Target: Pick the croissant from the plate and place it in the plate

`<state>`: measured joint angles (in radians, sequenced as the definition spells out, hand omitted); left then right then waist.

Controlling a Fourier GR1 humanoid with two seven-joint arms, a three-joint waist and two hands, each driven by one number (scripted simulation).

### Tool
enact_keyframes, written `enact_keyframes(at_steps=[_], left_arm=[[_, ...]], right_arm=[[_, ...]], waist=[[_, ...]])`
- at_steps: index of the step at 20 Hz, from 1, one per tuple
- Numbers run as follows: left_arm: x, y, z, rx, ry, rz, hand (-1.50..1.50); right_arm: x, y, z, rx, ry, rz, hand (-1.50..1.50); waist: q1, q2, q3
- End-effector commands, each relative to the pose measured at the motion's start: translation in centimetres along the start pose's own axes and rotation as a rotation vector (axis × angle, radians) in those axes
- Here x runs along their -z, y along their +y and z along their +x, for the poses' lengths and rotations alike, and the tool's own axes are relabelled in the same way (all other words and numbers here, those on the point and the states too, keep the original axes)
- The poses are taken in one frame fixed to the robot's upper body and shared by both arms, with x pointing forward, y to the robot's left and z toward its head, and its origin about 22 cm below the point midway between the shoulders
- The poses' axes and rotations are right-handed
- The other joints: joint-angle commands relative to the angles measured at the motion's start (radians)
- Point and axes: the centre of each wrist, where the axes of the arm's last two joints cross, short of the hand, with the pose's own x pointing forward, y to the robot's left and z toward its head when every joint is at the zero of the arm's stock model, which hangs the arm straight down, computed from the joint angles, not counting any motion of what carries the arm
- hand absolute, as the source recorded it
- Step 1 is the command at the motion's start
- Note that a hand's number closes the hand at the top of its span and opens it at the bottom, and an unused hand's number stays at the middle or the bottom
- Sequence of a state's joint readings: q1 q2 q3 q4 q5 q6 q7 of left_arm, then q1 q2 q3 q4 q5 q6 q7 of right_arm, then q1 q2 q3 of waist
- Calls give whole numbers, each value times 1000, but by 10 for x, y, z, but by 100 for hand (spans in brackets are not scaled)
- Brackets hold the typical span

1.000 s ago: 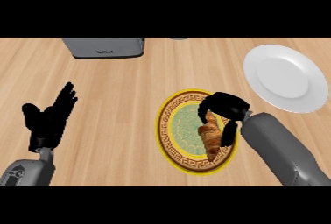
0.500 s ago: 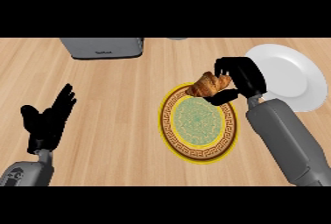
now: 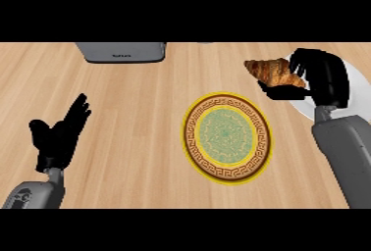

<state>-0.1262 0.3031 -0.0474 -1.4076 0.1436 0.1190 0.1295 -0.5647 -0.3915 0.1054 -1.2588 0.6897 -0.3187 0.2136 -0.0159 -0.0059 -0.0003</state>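
right hand (image 3: 319, 78): fingers and thumb curled round the croissant (image 3: 274, 72), gripping it at its right end. the croissant is off the counter, sticking out to the left of the palm, golden brown with darker ridges, its pointed tip aimed away from the hand. the grey forearm runs down from the hand to the lower right edge of the view.

white plate (image 3: 358, 83): lies directly beneath and behind the right hand, mostly covered by it; only a strip of rim shows to the right of the hand and a small patch below the thumb. whether the croissant is over the plate's rim or just left of it cannot be told.

gold-patterned plate (image 3: 226, 138): lies below and to the left of the right hand, well apart from the croissant. green centre, brown key-pattern band, yellow rim. nothing rests on it.

left hand (image 3: 59, 137): resting open near the left edge, fingers straight and pointing up, holding nothing, well apart from both plates.

grey appliance (image 3: 121, 51): at the far edge of the wooden counter (image 3: 130, 108), above the left hand and well to the left of the right hand; only its lower part shows.
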Motion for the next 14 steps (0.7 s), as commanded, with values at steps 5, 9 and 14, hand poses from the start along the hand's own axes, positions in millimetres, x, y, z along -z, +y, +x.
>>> enact_keyframes(at_steps=[5,9,14], left_arm=[[0,-1,-4,2,-5,-31,0],[19,10,7,4,-15,-28,0],[19,4,19,1,-25,-30,0]], right_arm=[[19,-36,-69,11,173,-86,150],[30,-53,-109,14,217,-91,150],[14,-47,-160,-121,254,-18,150]], waist=[[25,8,1],[28,13,1],[43,19,2]])
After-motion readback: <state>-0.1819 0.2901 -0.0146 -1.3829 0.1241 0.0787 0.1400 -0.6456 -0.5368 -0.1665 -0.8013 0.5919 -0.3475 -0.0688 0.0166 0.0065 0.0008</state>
